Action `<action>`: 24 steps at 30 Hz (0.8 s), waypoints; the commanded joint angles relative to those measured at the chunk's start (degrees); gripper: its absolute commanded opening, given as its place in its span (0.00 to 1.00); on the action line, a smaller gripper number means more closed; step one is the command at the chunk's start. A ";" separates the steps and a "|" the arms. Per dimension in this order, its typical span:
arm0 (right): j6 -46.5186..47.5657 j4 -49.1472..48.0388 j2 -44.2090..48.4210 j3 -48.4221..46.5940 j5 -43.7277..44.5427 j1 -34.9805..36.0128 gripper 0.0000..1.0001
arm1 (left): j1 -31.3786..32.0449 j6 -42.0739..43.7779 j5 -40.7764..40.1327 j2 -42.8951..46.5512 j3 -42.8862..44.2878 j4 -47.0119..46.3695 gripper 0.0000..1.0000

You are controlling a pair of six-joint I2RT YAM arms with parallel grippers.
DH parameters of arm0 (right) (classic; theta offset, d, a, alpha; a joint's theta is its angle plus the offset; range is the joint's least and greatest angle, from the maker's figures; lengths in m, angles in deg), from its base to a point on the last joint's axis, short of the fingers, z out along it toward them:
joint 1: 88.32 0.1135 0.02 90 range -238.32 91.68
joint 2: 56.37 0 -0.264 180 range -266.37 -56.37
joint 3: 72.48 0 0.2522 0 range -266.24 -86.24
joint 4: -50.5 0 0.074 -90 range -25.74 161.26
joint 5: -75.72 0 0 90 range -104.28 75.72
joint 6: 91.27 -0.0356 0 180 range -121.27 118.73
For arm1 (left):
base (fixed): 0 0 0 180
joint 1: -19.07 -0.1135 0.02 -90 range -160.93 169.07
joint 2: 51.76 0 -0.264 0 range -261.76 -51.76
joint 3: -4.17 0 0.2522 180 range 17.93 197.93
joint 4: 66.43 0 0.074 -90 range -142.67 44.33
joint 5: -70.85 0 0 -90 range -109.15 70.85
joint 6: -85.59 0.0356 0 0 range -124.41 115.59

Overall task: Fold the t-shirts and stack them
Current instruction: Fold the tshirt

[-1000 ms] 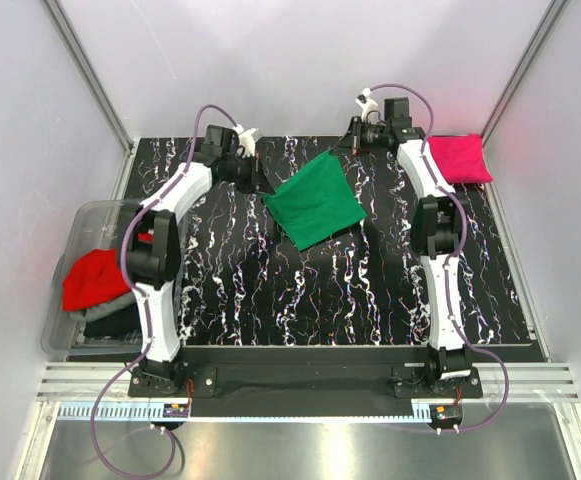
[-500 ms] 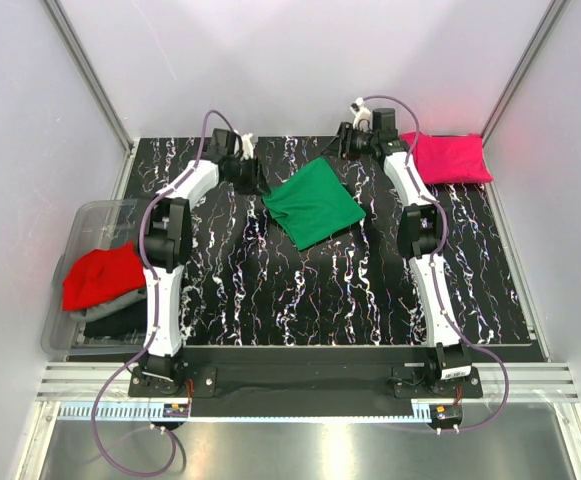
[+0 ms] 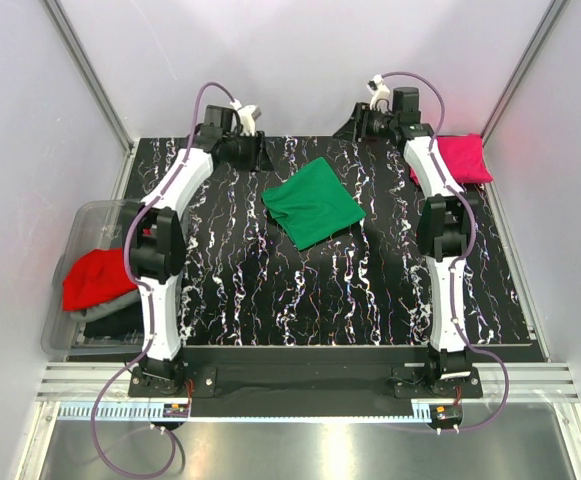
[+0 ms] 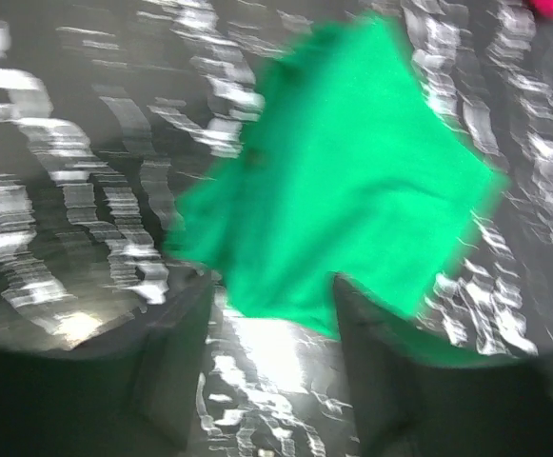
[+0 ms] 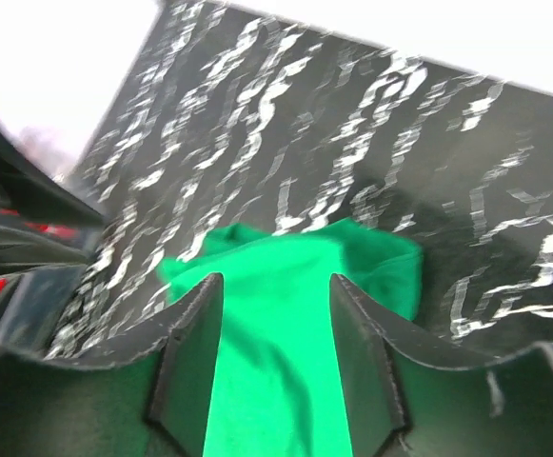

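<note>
A folded bright green t-shirt [image 3: 313, 203] lies flat at the middle back of the table; it also shows in the left wrist view [image 4: 343, 190] and the right wrist view [image 5: 286, 324]. A folded magenta-pink shirt [image 3: 465, 158] lies at the back right. A red shirt [image 3: 98, 278] sits on grey and black ones in the bin. My left gripper [image 3: 258, 155] is open and empty, raised left of the green shirt's far corner. My right gripper [image 3: 360, 127] is open and empty, raised behind the green shirt.
A clear plastic bin [image 3: 85, 225] stands at the table's left edge. White walls close in the table's back and sides. The black marbled table top [image 3: 320, 290] stretches in front of the green shirt.
Both grippers have let go of the green shirt and drawn back and up toward the rear of the table. The green shirt has settled flat.
</note>
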 commanded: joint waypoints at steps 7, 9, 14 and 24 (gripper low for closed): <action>-2.14 5.35 0.11 5.21 -13.89 0.05 0.49 | 3.99 -5.17 18.38 -6.48 -3.38 -3.38 0.21; -2.14 5.87 0.55 7.23 -14.33 0.14 0.48 | 3.99 -5.52 18.30 -7.70 -2.50 -3.90 0.18; 0.41 6.14 4.06 15.74 -14.94 0.84 0.46 | 3.47 -5.61 17.07 -9.29 -1.44 -3.73 0.13; 2.43 6.31 4.86 24.64 -12.93 3.04 0.44 | 1.09 -0.78 6.27 -14.56 4.79 -1.53 0.20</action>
